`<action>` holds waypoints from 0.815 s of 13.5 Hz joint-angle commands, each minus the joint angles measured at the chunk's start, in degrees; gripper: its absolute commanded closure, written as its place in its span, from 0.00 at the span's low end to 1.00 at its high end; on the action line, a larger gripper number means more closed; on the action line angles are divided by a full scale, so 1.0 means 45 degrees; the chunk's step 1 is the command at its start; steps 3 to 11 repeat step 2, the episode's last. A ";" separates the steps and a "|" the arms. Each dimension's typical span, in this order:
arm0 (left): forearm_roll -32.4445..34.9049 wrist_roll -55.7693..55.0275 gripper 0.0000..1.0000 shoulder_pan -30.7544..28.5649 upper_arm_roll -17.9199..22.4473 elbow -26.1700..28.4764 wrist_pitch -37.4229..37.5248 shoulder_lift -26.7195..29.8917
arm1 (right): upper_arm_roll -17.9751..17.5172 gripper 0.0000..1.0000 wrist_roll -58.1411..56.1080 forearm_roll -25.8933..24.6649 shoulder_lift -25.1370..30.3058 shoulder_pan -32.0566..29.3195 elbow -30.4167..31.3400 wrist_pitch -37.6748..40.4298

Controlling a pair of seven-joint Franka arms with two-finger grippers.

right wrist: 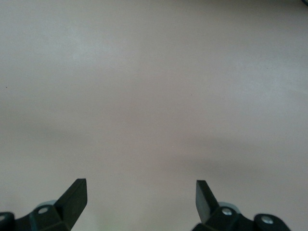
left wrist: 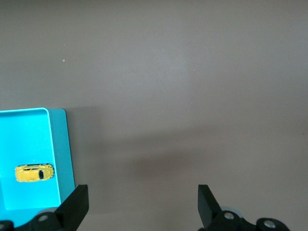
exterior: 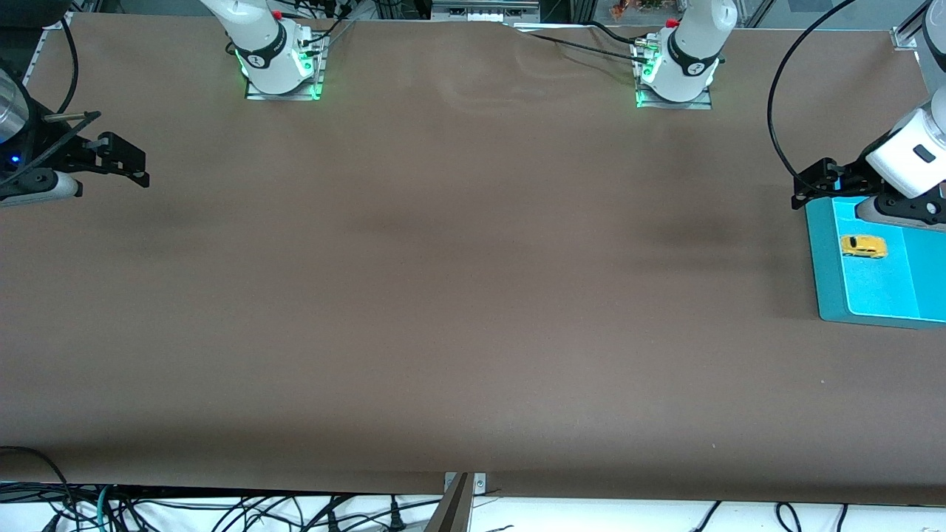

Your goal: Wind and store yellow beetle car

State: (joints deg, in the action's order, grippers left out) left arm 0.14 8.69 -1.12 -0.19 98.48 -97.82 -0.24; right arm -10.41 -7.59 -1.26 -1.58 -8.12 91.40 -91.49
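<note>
Though the picture's edge cuts off the smooth teal tray (exterior: 828, 258), the rounded yellow beetle car (exterior: 863, 246) lies in it; left gripper (exterior: 809, 191) spread above its corner, right gripper (exterior: 126, 159) spread, waiting over brown table (exterior: 443, 295).

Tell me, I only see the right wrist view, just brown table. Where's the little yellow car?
Observer: The yellow beetle car lies in a turquoise tray at the left arm's end of the table.
Operator: Is a gripper holding it?
Observer: No. The left gripper hangs open over the tray's edge, apart from the car.
Operator: And my gripper?
Observer: The right gripper is open over bare table at the right arm's end.
</note>
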 commanded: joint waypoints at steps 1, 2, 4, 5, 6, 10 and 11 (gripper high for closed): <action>-0.0286 0.0060 0.00 -0.0025 -0.0016 -0.0400 0.0254 -0.0182 | 0.0009 0.00 -0.0207 0.0123 0.0057 -0.0050 -0.0254 0.0311; -0.0286 0.0060 0.00 -0.0025 0.0004 -0.0400 0.0254 -0.0182 | 0.0009 0.00 -0.0207 0.0123 0.0077 -0.0050 -0.0254 0.0311; -0.0286 0.0060 0.00 -0.0025 0.0004 -0.0400 0.0254 -0.0182 | 0.0009 0.00 -0.0207 0.0123 0.0077 -0.0050 -0.0254 0.0311; -0.0286 0.0060 0.00 -0.0025 0.0004 -0.0400 0.0254 -0.0182 | 0.0009 0.00 -0.0207 0.0123 0.0077 -0.0050 -0.0254 0.0311; -0.0286 0.0060 0.00 -0.0025 0.0004 -0.0400 0.0254 -0.0182 | 0.0009 0.00 -0.0207 0.0123 0.0077 -0.0050 -0.0254 0.0311; -0.0286 0.0060 0.00 -0.0025 0.0004 -0.0400 0.0254 -0.0182 | 0.0009 0.00 -0.0207 0.0123 0.0077 -0.0050 -0.0254 0.0311; -0.0286 0.0060 0.00 -0.0025 0.0004 -0.0400 0.0254 -0.0182 | 0.0009 0.00 -0.0207 0.0123 0.0077 -0.0050 -0.0254 0.0311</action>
